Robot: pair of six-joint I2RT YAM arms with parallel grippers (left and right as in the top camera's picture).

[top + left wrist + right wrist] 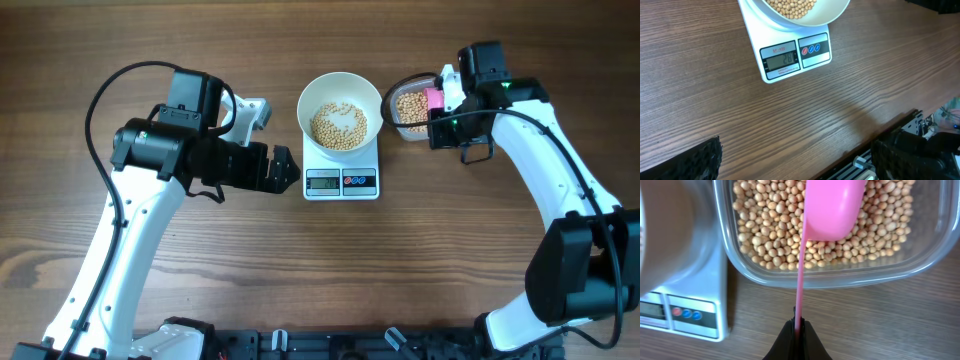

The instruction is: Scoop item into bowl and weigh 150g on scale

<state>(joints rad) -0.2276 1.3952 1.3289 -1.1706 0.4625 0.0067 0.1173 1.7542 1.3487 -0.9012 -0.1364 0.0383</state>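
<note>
Lying in a loose heap in the bottom of the white bowl [312, 95]: small tan beans [338, 124]. Seated squarely on the white scale [341, 182], near the counter's [330, 270] middle and a little toward 12 o'clock, with the grey display [781, 61] and 3 buttons facing 6 o'clock; digits lit but too blurred to read with confidence. Just beside the bowl at 3 o'clock, a clear plastic tub [840, 277] holding many more of the same beans. Over those, the head of a pink scoop [835, 205], handle running back toward 6 o'clock in the right wrist view; contact with the beans impossible to judge. Pinching that thin handle, pressed tightly together on it: right fingers [799, 330]. At 9 o'clock of the scale, close by and pointing toward 3 o'clock: left fingers [283, 168], spread wide, holding nothing, above bare wood grain.
</note>
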